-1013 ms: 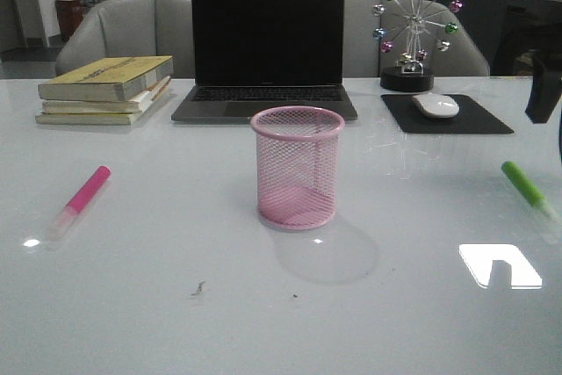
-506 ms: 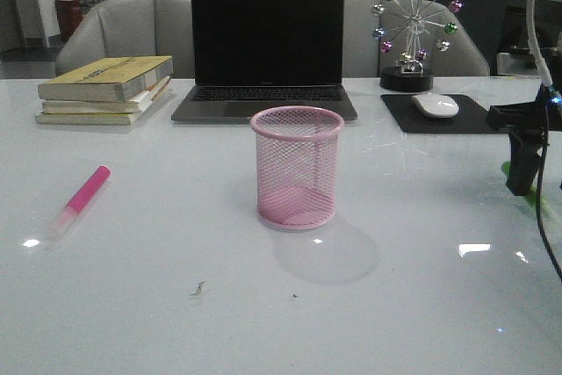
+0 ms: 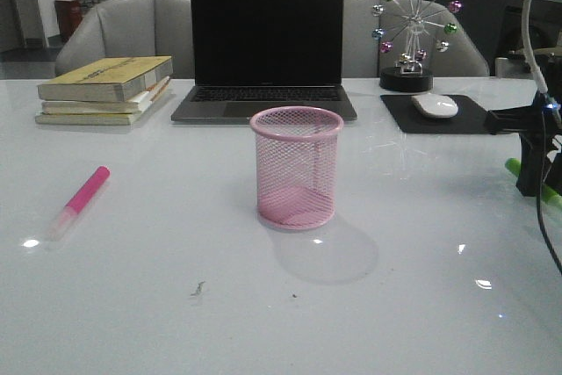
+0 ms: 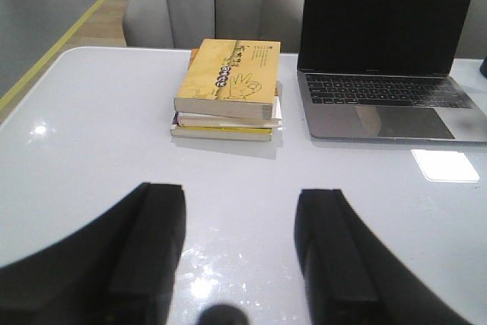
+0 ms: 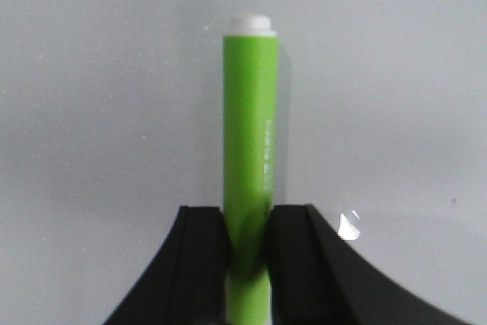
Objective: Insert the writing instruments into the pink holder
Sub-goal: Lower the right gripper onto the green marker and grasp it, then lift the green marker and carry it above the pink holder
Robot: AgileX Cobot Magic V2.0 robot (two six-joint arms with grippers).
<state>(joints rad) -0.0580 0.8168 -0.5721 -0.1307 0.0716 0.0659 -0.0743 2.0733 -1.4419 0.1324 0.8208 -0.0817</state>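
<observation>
Lime green highlighter [image 5: 249, 150] lies on the white desk [image 3: 158, 287] at the far right edge of the front view, where only two short green stubs show on either side of the right claw [image 3: 534, 183]; the rest is hidden behind the black arm. The right wrist view shows it more fully: both fingers [image 5: 199, 249] press against the green barrel, one on each side, pinching it, while its whitish end points away from the claw. Whether the highlighter has left the desk surface cannot be told.

Pink highlighter [image 3: 81, 198] lies flat on the desk at the left, well apart from the pink holder [image 3: 297, 167], its pale cap end toward the camera. The holder stands upright at the middle of the desk with nothing visible inside it.

The left claw [image 4: 240, 264] shows only in its own wrist view, its fingers spread wide with bare desk between them; it holds nothing.

Behind the holder sit a laptop [image 3: 266, 50] with a dark screen, a stack of books [image 3: 105, 90] to the left, and a mouse [image 3: 435, 104] on a black pad [image 3: 439, 115] to the right, with a small wheel ornament [image 3: 411, 28] behind the pad.
</observation>
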